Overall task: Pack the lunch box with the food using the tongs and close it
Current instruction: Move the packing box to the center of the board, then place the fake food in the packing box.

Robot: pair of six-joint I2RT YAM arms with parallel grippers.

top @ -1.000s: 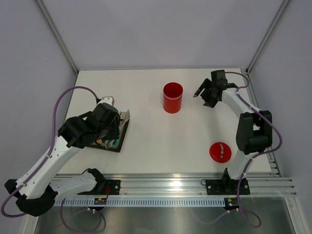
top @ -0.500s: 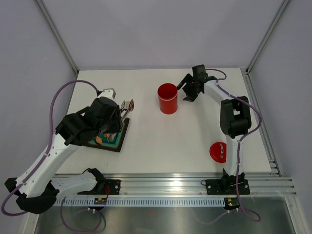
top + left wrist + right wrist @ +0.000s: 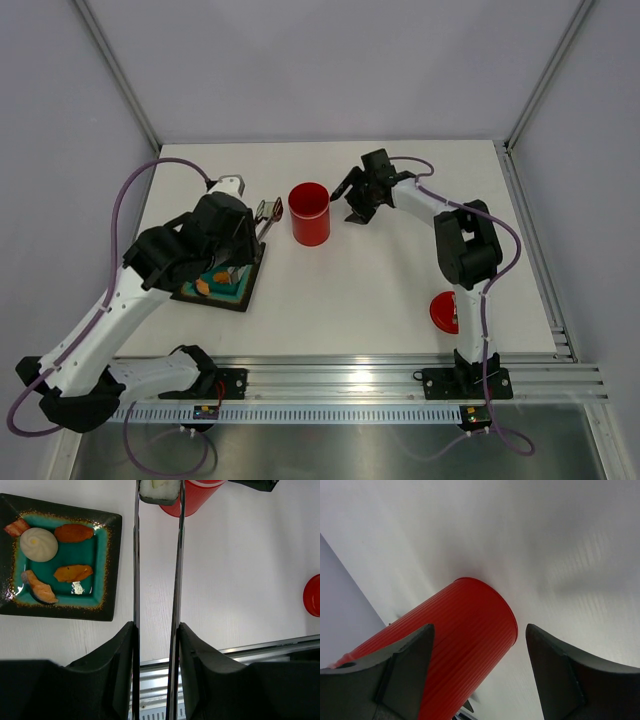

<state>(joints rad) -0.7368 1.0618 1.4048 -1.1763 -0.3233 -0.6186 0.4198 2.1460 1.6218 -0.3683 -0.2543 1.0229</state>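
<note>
My left gripper [image 3: 156, 626] [image 3: 248, 236] is shut on the tongs [image 3: 136, 555] [image 3: 266, 212]. Their tips pinch a white and green piece of food [image 3: 159, 490] just beside the rim of the lunch box [image 3: 196, 501], the red canister [image 3: 310, 213], which stands open and upright. My right gripper [image 3: 479, 627] [image 3: 350, 200] is open at the canister's right side, its fingers [image 3: 410, 650] straddling the ribbed red wall [image 3: 465, 640]. More food, a cream ball [image 3: 38, 544] and orange pieces [image 3: 73, 572], lies on the teal mat. The red lid [image 3: 443, 312] lies flat, partly behind the right arm.
The black square tray [image 3: 245, 290] [image 3: 112, 565] sits under my left arm at the table's left. The lid [image 3: 313, 595] shows at the right edge of the left wrist view. A metal rail [image 3: 350, 378] runs along the near edge.
The canister has slid left across the table with my right gripper close behind it. My left arm has risen from the tray and carried the tongs with a food piece toward the canister.
</note>
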